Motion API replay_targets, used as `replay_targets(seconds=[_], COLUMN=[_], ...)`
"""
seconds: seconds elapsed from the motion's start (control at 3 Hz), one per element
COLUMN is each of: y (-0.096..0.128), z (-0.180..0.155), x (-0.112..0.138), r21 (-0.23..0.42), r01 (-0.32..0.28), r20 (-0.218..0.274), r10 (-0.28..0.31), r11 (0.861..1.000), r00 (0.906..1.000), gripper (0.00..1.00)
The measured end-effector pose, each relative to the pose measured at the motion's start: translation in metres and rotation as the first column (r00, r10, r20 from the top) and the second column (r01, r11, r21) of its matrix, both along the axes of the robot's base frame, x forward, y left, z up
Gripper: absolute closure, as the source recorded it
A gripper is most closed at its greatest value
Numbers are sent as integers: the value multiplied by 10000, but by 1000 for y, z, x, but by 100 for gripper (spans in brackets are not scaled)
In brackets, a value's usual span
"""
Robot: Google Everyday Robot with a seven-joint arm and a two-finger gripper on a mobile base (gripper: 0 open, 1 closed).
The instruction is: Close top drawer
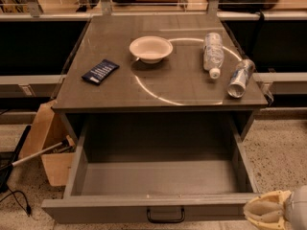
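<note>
The top drawer (158,178) is pulled fully out of the grey cabinet, its deep grey box empty. Its flat grey front (96,211) runs along the bottom of the view, with a small black handle (165,216) at the centre. My gripper (267,212) is at the bottom right corner, just right of the drawer front's right end and level with it. Only its pale yellowish fingers and part of a grey wrist show.
On the cabinet top (182,83) lie a white bowl (150,48), a dark blue packet (100,71), a clear plastic bottle (213,53) and a can (240,77) on their sides. An open cardboard box (45,145) with a stick stands left of the drawer. Speckled floor lies on the right.
</note>
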State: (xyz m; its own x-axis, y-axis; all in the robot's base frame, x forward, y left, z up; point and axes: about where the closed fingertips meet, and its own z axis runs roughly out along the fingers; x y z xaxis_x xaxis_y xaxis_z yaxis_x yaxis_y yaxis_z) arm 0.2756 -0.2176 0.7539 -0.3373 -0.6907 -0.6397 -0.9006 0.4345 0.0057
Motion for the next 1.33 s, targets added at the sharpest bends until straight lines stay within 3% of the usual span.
replay_targets(seconds=[1.33], y=[-4], z=[-61], x=[25], r21=[210], r01=[289], r20=[-503], r10=[-278], r11=[9994], r00=[9983], gripper=[100])
